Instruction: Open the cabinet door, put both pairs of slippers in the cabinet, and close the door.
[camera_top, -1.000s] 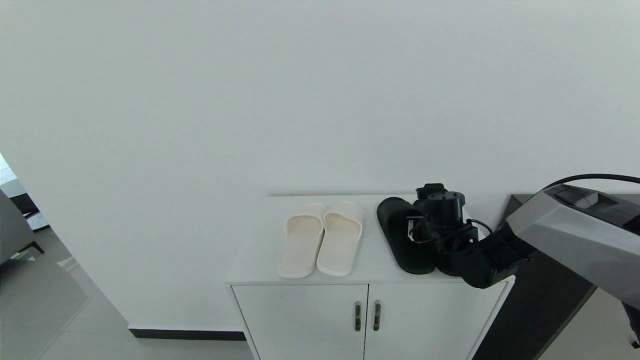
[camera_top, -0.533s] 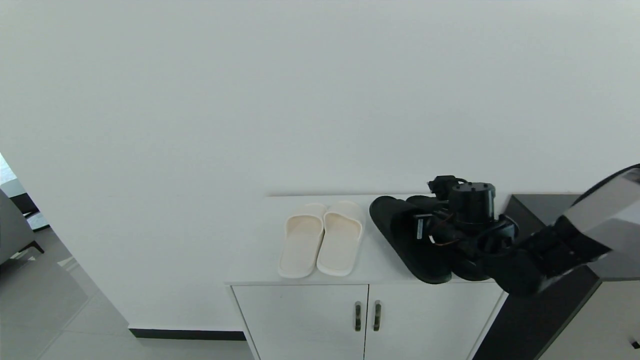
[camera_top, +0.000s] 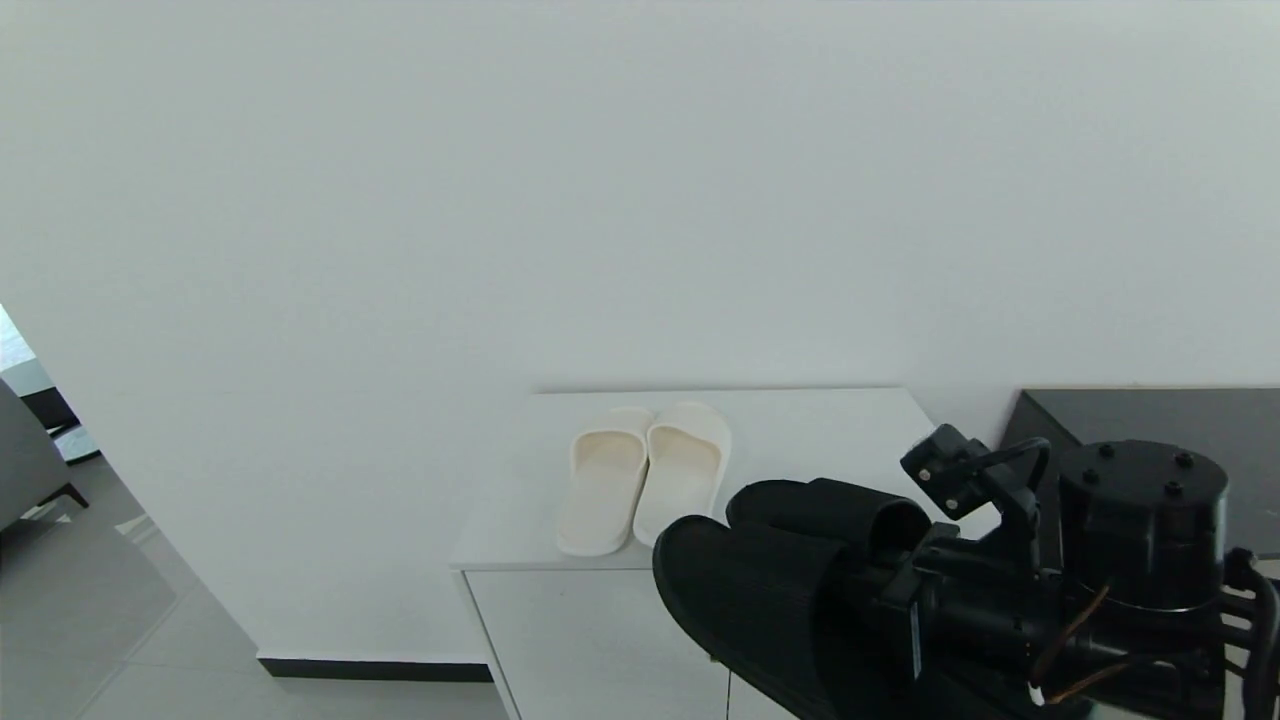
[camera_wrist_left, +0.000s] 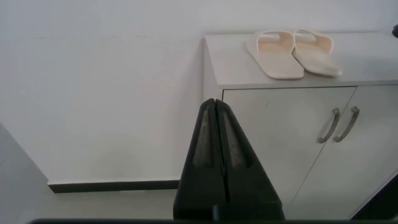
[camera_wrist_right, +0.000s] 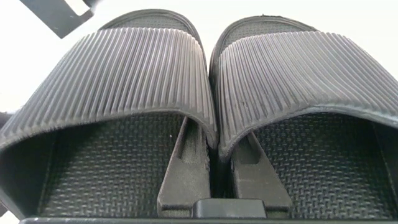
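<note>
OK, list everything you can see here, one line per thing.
white slippers: one pair, cream-white, side by side on top of the cabinet, left part.
black slippers: one pair, black, ribbed straps, held together in the air in front of the cabinet's right part.
cabinet: one, white, against the wall, both doors closed.
door handles: two, grey metal, side by side where the doors meet.
dark surface: one, black, directly to the right of the cabinet.
chair: one, grey, partly seen at the far left.
left gripper: one, black, shut and empty, low, left of the cabinet.
right gripper: one, black, shut on the inner straps of the black slippers.
</note>
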